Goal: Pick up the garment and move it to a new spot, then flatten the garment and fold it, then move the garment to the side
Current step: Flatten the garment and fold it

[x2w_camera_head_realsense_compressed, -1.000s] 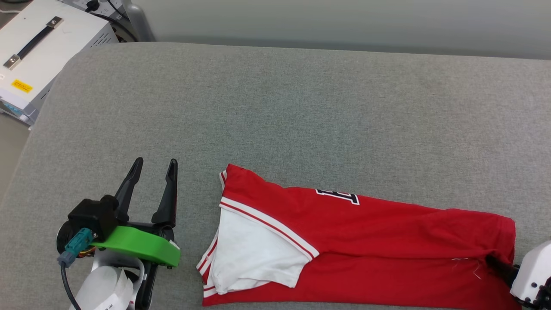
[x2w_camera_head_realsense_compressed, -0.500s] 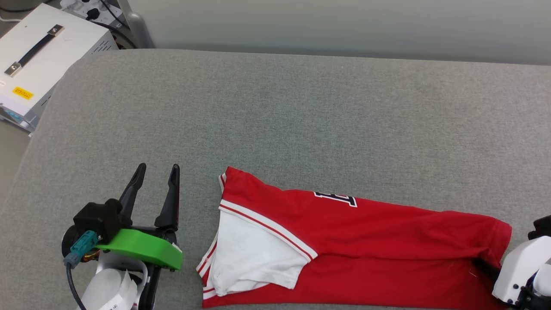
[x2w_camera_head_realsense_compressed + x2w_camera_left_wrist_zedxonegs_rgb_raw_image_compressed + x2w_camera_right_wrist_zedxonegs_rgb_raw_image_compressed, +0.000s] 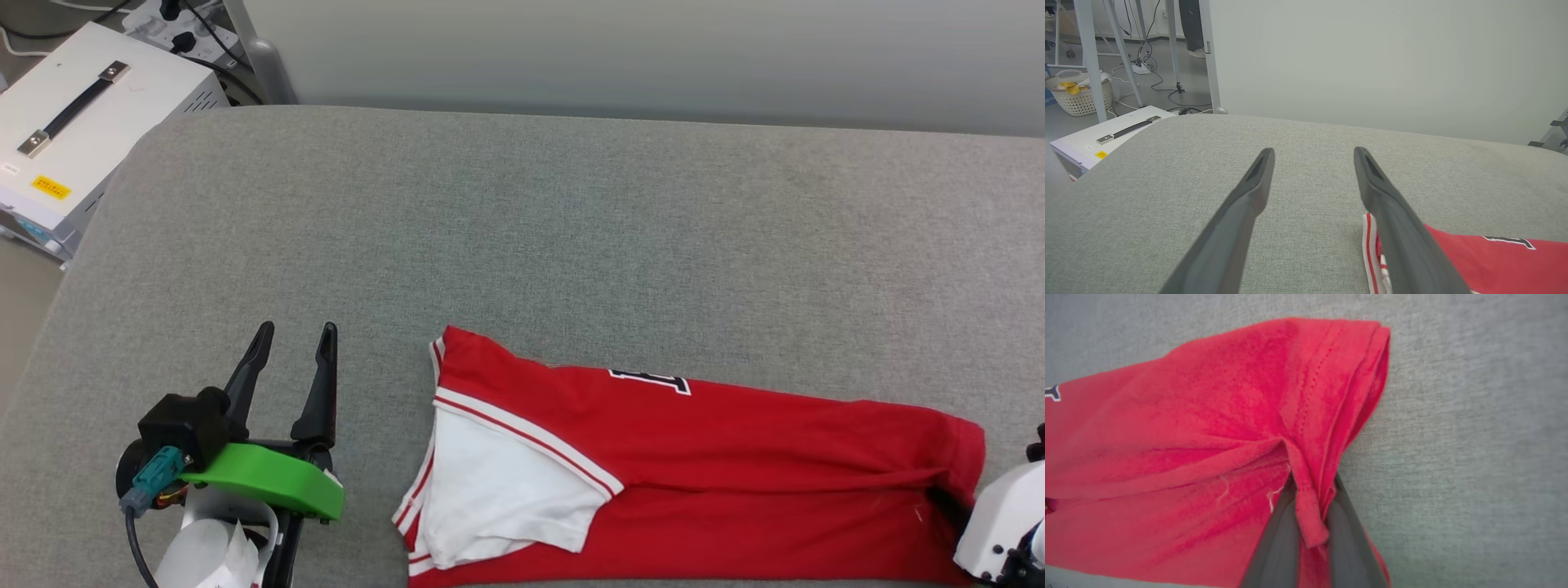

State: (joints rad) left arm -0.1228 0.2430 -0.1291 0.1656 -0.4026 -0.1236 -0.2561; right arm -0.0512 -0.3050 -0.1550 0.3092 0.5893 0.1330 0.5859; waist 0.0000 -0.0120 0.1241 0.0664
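Note:
The garment (image 3: 735, 457) is a red jersey with a white sleeve (image 3: 506, 490) and striped trim. It lies folded lengthwise near the front edge of the grey surface. My right gripper (image 3: 1308, 486) is shut on a pinched fold of its red hem (image 3: 1306, 514); in the head view its dark fingers meet the cloth at the garment's right end (image 3: 939, 498). My left gripper (image 3: 290, 347) stands open to the left of the garment, nothing between its fingers. In the left wrist view the garment's (image 3: 1494, 261) striped edge lies beside the right finger (image 3: 1392, 220).
The grey padded surface (image 3: 531, 245) stretches far back and to both sides. A white case with a black handle (image 3: 73, 139) stands off its far left corner. A pale wall runs behind. A laundry basket (image 3: 1077, 94) and metal legs stand on the floor.
My right gripper has shut on the garment's right hem. The head camera has tilted, so the whole picture has shifted. The left gripper has stayed open in place.

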